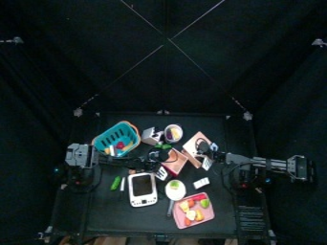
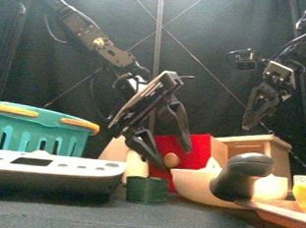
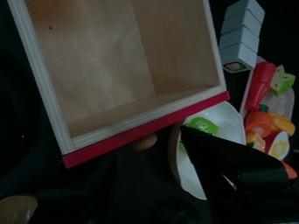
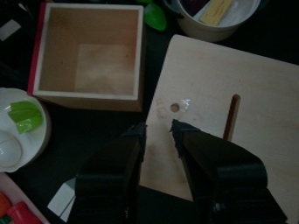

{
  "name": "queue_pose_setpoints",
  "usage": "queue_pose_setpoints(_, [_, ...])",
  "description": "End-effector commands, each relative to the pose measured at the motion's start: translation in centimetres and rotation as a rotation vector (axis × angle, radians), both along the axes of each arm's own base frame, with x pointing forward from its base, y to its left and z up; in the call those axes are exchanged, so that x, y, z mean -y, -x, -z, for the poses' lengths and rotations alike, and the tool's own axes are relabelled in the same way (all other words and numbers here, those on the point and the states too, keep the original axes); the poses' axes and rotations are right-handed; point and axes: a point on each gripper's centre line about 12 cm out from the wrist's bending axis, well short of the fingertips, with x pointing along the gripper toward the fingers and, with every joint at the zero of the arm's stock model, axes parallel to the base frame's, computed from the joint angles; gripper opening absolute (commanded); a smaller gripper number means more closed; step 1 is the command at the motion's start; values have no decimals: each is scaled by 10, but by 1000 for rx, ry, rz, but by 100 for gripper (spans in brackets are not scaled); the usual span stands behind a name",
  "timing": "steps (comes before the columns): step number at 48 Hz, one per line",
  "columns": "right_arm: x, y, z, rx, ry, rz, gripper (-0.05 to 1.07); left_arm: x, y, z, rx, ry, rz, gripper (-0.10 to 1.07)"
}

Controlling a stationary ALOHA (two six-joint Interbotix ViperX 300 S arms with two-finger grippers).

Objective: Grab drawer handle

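Observation:
The wooden drawer point(image 3: 117, 70) stands pulled out, empty, with a red front point(image 2: 197, 149). Its round wooden handle point(image 2: 169, 160) sticks out from that front and also shows in the left wrist view point(image 3: 142, 142). My left gripper point(image 2: 161, 144) hangs open just above the handle, one jaw on each side, not touching it. My right gripper point(image 4: 158, 133) is open and holds nothing, hovering over the pale wooden top point(image 4: 222, 87) beside the drawer point(image 4: 87, 52). In the front view the right gripper point(image 2: 257, 118) is raised at the right.
A teal basket point(image 2: 37, 128) and a white device point(image 2: 46, 170) sit at the front left, with a small green cup point(image 2: 147, 190) and a black rounded object point(image 2: 243, 174) in front. A plate of toy food point(image 3: 216, 131) lies by the drawer front. A bowl point(image 4: 216, 13) stands behind the wooden top.

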Motion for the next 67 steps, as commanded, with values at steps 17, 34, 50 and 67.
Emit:
queue_pose_setpoints(17, [1,3,-6,29,10,3,71,-13,-6,-7,27,41,-64,85])
queue_pose_setpoints(34, [-1,6,1,19,4,2,71,-12,-5,-4,18,54,-73,61])
queue_pose_setpoints(50, [0,6,-4,65,20,-6,71,-8,-3,-9,4,37,-45,56])
queue_pose_setpoints(67, [26,20,0,50,40,111,71,-9,-4,-13,17,2,-19,56])
